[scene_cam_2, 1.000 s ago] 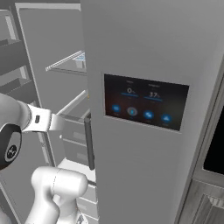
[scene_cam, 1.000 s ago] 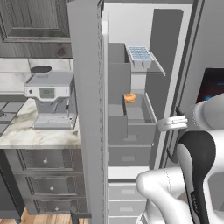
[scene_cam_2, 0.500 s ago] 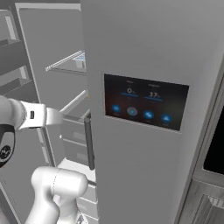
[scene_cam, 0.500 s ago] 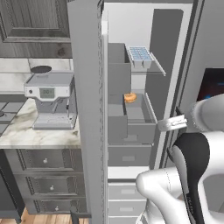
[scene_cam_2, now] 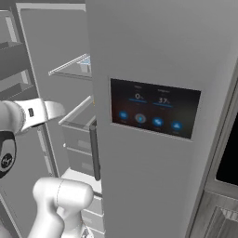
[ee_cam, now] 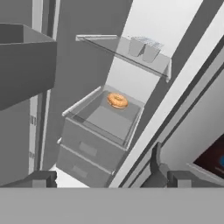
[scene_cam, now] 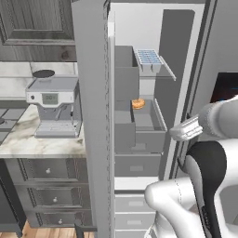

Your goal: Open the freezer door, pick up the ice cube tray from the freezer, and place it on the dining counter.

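The freezer door [scene_cam: 88, 116] stands swung open to the left, edge-on in the left base view. Inside the freezer [scene_cam: 139, 32], the light-blue ice cube tray [scene_cam: 148, 58] rests on the upper shelf. In the hand view the ice cube tray [ee_cam: 144, 46] is seen from below, at the upper right. My gripper [ee_cam: 100, 177] is open with nothing between its fingers. It hangs in front of the freezer opening, well below and short of the tray. My white wrist [scene_cam: 186, 129] reaches in from the right. The dining counter is out of view.
An orange-brown donut [ee_cam: 117, 100] lies in a pulled-out grey drawer [ee_cam: 98, 131] under the tray's shelf. The neighbouring door with the dark touchscreen [scene_cam_2: 153, 109] stands shut on the right. A coffee machine [scene_cam: 53, 107] sits on a marble worktop [scene_cam: 28, 144] left of the open door.
My forearm has shifted only slightly in front of the freezer. The jaws stay open, and the tray, donut and door have not moved.
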### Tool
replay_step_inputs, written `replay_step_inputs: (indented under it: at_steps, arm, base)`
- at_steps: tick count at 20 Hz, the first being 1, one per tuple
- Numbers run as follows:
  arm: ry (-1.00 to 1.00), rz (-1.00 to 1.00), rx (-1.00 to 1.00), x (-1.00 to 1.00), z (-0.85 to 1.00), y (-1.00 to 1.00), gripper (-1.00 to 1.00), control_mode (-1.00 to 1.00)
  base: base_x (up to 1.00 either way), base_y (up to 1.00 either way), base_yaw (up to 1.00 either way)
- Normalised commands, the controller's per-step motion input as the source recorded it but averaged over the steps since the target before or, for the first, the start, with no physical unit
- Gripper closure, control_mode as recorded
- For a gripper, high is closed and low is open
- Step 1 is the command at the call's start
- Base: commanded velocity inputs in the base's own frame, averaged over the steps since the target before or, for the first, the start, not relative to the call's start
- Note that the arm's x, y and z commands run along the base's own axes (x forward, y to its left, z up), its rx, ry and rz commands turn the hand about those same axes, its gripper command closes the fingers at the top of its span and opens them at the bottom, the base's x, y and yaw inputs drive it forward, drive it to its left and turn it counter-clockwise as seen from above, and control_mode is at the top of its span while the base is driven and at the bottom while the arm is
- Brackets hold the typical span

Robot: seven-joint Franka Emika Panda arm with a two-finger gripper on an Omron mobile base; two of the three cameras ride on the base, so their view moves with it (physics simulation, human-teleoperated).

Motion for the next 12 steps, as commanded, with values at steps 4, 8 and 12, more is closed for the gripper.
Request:
replay_step_inputs:
  at_steps: [4, 8, 12]
  arm:
    - [-0.04, 0.3, -0.2, 0.09, 0.1, 0.0, -1.0, -1.0]
    - [-0.04, 0.21, -0.24, 0.04, 0.08, 0.03, -1.0, -1.0]
    - [0.0, 0.1, -0.31, 0.12, 0.08, 0.17, -1.0, -1.0]
  base:
    - [0.0, 0.0, 0.0]
    - [0.0, 0.0, 0.0]
    - [0.0, 0.0, 0.0]
